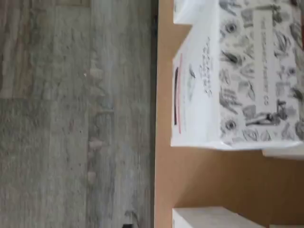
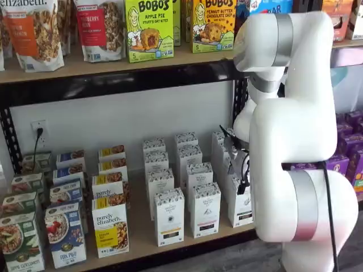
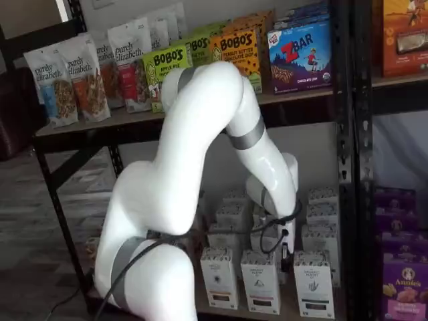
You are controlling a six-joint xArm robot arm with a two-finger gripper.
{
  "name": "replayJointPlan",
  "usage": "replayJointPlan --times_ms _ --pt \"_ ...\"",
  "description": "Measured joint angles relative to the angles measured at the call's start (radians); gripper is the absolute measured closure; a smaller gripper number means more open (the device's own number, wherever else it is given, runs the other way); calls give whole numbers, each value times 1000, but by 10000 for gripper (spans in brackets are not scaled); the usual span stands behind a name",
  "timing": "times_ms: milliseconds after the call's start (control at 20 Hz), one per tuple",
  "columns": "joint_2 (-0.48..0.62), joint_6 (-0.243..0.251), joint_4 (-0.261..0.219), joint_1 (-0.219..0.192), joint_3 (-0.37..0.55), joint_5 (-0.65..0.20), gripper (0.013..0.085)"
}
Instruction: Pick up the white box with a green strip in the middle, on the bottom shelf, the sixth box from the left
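I can see the jaws; the arm [image 2: 295,141] hides the white box [image 2: 241,204] partly.

A glossy white arm [image 2: 295,113] with rounded segments is seen, banded by silver-grey rings; black cables [image 3: 271,231] are attached.

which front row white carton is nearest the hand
The rightmost front carton in a shelf view: the hand hangs at its top; the other two stand clear to its left.

Even, soft indoor light fills both shelf views, while the wrist view is blurred, its carton print smeared.
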Motion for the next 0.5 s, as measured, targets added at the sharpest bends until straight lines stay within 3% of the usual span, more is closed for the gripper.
replayJointPlan --times_ms 200,500 --pt "57 -6 -17 -23 -77 2 130" --pt "140 63 -112 -45 -193 35 130"
